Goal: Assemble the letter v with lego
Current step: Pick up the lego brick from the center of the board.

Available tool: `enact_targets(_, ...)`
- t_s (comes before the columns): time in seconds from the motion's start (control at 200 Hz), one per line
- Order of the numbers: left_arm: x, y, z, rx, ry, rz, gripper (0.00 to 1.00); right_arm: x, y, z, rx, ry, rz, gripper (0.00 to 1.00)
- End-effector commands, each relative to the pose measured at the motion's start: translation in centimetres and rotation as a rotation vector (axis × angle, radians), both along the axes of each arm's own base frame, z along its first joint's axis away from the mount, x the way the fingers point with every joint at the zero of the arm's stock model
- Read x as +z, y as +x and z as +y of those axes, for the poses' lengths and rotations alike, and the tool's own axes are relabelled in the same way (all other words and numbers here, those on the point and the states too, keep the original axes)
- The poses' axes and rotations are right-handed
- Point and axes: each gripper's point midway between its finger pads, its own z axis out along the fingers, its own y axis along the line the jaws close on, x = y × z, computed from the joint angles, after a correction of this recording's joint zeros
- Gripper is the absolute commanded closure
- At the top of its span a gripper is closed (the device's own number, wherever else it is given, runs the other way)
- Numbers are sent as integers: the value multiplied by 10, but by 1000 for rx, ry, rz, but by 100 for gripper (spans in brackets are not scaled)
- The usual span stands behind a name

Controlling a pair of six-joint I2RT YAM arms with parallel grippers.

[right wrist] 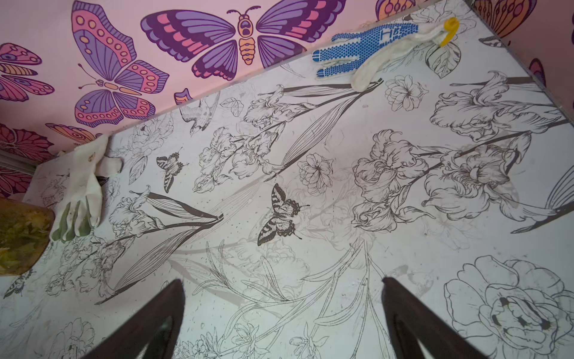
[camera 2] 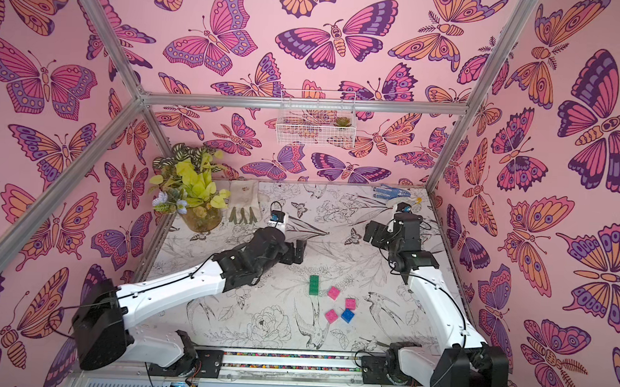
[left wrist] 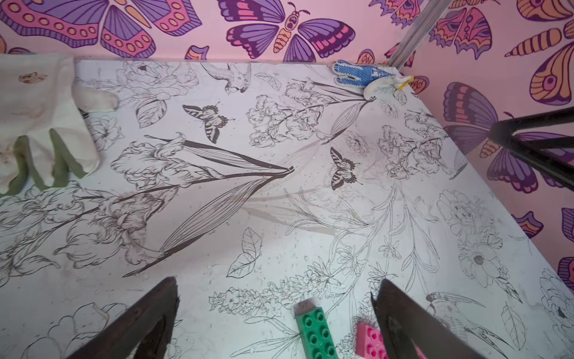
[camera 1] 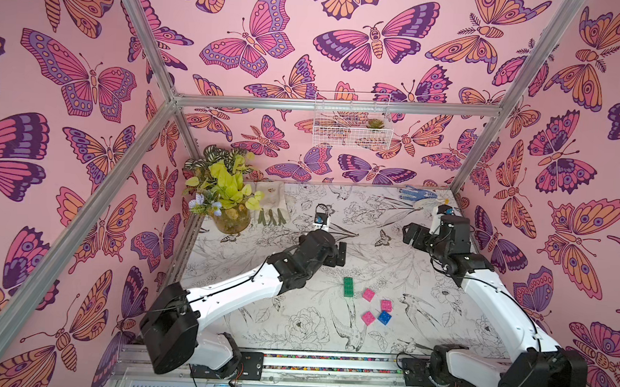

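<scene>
The lego lies loose on the flower-print table: a long green brick [camera 1: 348,287] [camera 2: 313,285], three pink squares [camera 1: 368,294] [camera 1: 386,305] [camera 1: 368,318] and a blue square [camera 1: 384,317], all apart, none joined. No letter v is in view. My left gripper [camera 1: 339,253] [left wrist: 276,286] hovers open just behind the green brick. In the left wrist view, the green brick [left wrist: 316,332] and one pink brick [left wrist: 369,342] lie between its fingers at the picture's edge. My right gripper [camera 1: 410,235] [right wrist: 282,283] is open over bare table at the back right, far from the bricks.
A glass vase of leaves [camera 1: 230,219] stands at the back left with a white glove [camera 1: 271,203] beside it. A blue dotted glove [camera 1: 419,196] lies at the back right corner. A wire basket [camera 1: 352,120] hangs on the rear wall. Aluminium posts frame the cell.
</scene>
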Motion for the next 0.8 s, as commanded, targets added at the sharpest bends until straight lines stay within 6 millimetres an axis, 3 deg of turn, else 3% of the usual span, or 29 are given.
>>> enact_targets(0.0, -28, -6, 7, 60, 134, 88, 2, 4, -7, 0, 4, -17, -5, 1)
enact_targets(0.19, -58, -13, -10, 75, 113, 178, 3, -1, -12, -4, 1, -44, 49, 1)
enact_targets(0.431, -95, -25, -28, 20, 220, 289, 5, -10, -10, 0, 12, -36, 93, 1)
enact_targets(0.586, -113, -30, -31, 21, 228, 341, 6, -12, -8, 3, 25, -24, 97, 1)
enact_targets(0.796, -129, -40, -45, 1, 218, 412, 14, -11, -9, 6, 30, -9, 94, 1)
